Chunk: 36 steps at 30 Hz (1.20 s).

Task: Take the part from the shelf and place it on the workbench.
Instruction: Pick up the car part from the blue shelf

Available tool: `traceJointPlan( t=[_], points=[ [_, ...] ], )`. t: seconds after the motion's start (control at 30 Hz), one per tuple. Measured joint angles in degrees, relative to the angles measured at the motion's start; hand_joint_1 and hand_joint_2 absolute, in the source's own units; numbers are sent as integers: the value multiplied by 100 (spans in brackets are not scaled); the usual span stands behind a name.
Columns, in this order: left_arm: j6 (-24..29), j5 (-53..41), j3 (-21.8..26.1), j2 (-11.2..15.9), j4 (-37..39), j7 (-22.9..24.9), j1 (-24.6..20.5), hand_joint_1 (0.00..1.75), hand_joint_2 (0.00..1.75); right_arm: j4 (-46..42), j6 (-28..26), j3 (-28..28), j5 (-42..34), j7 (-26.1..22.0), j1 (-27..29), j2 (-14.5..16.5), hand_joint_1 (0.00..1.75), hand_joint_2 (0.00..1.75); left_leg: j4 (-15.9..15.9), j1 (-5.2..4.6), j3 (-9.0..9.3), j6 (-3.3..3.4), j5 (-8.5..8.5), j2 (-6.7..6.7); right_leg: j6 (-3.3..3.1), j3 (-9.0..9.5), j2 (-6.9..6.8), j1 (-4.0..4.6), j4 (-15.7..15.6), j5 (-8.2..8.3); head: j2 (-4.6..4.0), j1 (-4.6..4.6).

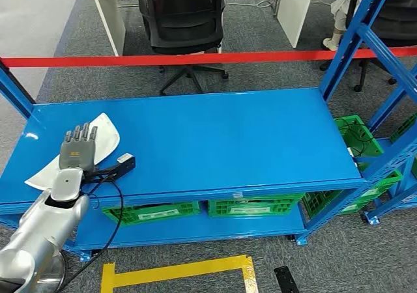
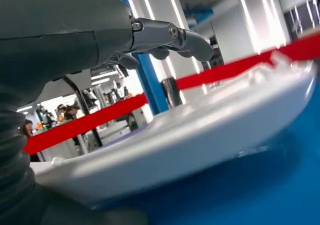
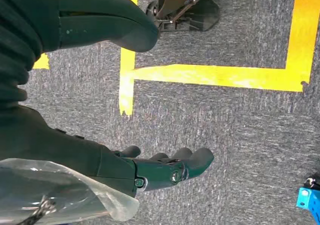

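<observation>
I see the blue shelf (image 1: 221,130) top, with the white part (image 1: 105,140) lying flat at its left end. My left hand (image 1: 77,148) hovers just over the part's near side, fingers (image 2: 181,37) extended and apart, gripping nothing. My right hand (image 3: 166,167) hangs above grey carpet (image 3: 245,135), fingers loosely spread, holding nothing.

Red barrier tape (image 1: 206,59), black office chair (image 1: 184,19), green crates (image 1: 255,206), yellow floor tape (image 1: 182,272).
</observation>
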Motion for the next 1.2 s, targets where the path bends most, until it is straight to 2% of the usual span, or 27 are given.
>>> traceJointPlan(
  t=[0.27,0.67,0.8,0.93,1.2],
  points=[
    [-700,622,219,-4,169,-884,-80,175,175,0,5,-3,31,-15,6,0,0,175,-5,-1,29,-1,3,-2,-1,28,-8,0,-2,0,0,1],
    [-825,994,305,21,190,-1228,-129,175,175,0,3,-25,42,-37,18,0,0,175,-5,-9,50,-2,10,-27,0,58,-33,-4,-2,-3,0,2],
    [-859,1345,334,47,189,-1568,-136,175,175,0,3,-28,42,-74,24,-2,0,175,-5,-14,57,-2,10,-33,1,65,-37,-9,-3,-4,0,1],
    [-671,2135,381,61,64,-2117,-18,175,175,0,3,-51,39,-155,33,-2,0,175,-4,-16,63,-1,11,-36,2,65,-37,-11,-3,-4,0,2],
    [270,4114,740,-199,-1186,-2882,856,175,175,0,-55,-136,41,-246,68,-2,0,175,1,-16,28,-1,11,-31,3,16,-25,-12,-3,-2,0,2]
  ],
)
